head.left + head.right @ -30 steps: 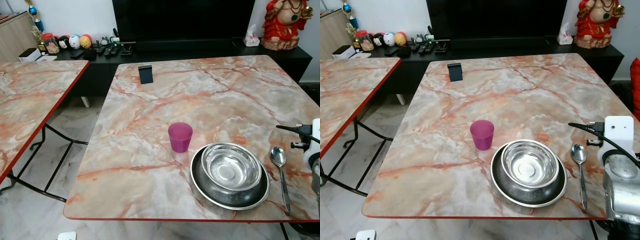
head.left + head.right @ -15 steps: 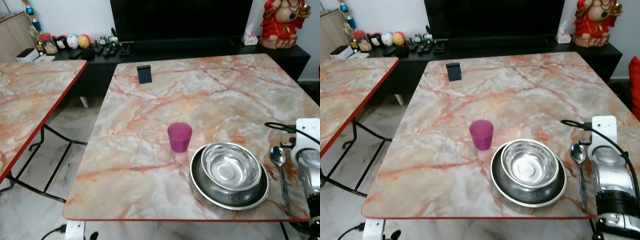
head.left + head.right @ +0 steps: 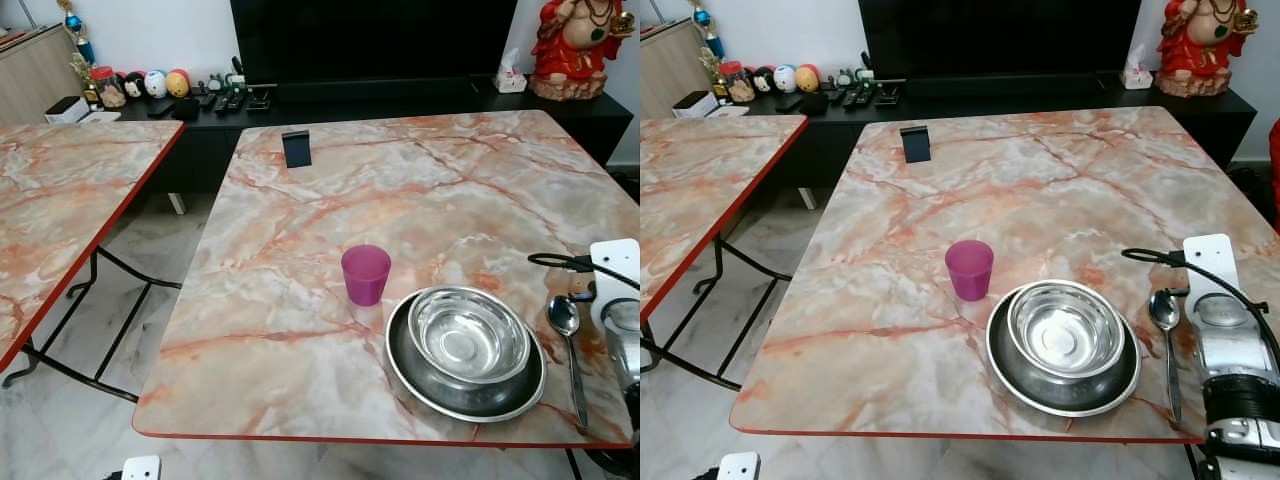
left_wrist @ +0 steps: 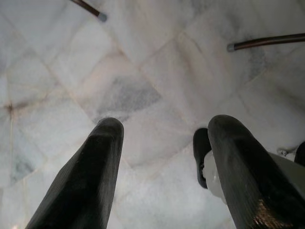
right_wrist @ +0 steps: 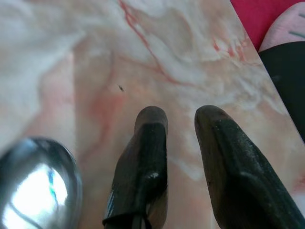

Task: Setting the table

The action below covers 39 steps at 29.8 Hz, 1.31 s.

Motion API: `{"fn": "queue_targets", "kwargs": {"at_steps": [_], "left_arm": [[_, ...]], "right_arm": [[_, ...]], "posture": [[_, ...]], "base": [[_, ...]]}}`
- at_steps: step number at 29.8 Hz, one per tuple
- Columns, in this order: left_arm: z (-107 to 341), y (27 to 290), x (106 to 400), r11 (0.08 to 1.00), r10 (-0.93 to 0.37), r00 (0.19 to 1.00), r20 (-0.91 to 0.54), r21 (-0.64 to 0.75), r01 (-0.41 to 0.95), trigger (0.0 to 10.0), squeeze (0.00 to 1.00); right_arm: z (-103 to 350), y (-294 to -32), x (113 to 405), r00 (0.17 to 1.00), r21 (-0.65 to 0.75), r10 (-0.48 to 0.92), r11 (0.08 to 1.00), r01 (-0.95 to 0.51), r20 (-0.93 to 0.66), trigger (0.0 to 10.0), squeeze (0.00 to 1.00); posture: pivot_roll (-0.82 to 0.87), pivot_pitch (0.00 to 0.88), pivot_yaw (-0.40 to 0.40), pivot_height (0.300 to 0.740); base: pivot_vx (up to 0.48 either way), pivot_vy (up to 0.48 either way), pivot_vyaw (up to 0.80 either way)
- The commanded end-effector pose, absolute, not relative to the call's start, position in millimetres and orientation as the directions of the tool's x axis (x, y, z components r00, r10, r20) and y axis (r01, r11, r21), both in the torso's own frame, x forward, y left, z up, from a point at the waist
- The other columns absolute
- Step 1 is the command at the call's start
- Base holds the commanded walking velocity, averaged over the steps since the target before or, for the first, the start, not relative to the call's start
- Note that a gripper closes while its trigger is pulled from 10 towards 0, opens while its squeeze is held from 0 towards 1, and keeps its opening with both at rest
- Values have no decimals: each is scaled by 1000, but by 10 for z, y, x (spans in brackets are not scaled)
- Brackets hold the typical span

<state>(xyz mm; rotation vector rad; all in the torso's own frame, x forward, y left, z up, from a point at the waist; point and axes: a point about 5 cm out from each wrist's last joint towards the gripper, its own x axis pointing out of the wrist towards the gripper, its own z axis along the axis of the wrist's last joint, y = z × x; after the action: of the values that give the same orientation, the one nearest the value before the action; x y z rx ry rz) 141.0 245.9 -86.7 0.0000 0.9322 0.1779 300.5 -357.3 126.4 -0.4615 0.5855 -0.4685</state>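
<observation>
Marble-look table (image 3: 420, 190) w/ red rim, near edge runs just below the place setting. Steel bowl (image 3: 468, 336) sits inside a dark steel plate (image 3: 415, 367) at the near right corner; plate rim is close to the near edge. Purple cup (image 3: 365, 274) stands upright just beside the plate, on its far-left side, not touching as far as I can tell. Spoon (image 3: 568, 335) lies right of the plate, bowl end away from the robot, handle pointing at the near edge, apart from the plate.

Right gripper (image 5: 180, 125) hovers low over the tabletop just beside the spoon's bowl (image 5: 35, 183), near the table's right edge; fingers a narrow gap apart, nothing between them. Right arm (image 3: 1230, 350) reaches over the near right corner.

Left gripper (image 4: 164, 143) hangs over the tiled floor (image 4: 143, 57), fingers spread wide, empty.

Lots of open tabletop on the left half and far half; only a small black stand (image 3: 296, 148) near the far edge. Second table (image 3: 60, 200) on the left, floor gap between the two. No readable writing or labels.
</observation>
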Motion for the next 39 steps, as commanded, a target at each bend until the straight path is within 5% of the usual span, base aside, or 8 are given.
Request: {"fn": "queue_targets", "kwargs": {"at_steps": [1,17,30,39], "left_arm": [[-880,2519,1348,984,157,552,-819,83,-157,10000,0],[-923,2558,1209,983,155,496,-854,85,-162,10000,0],[-1011,2572,839,981,156,427,-891,90,-170,10000,0],[-993,2496,1006,986,137,466,-874,73,-153,10000,0]], "right_arm": [[1355,-3580,3005,755,-559,-517,792,245,-402,10000,0],[1405,-3451,2976,791,-559,-346,829,7,-505,10000,0],[1403,-3346,2993,792,-539,-308,842,-32,-528,10000,0],[1418,-3389,2966,782,-578,-345,816,-24,-519,10000,0]], "posture": [[-163,0,94,732],[-171,0,93,732],[-170,0,89,732],[-175,0,93,732]], "base": [[0,0,0],[0,0,0],[0,0,0],[0,0,0]]}}
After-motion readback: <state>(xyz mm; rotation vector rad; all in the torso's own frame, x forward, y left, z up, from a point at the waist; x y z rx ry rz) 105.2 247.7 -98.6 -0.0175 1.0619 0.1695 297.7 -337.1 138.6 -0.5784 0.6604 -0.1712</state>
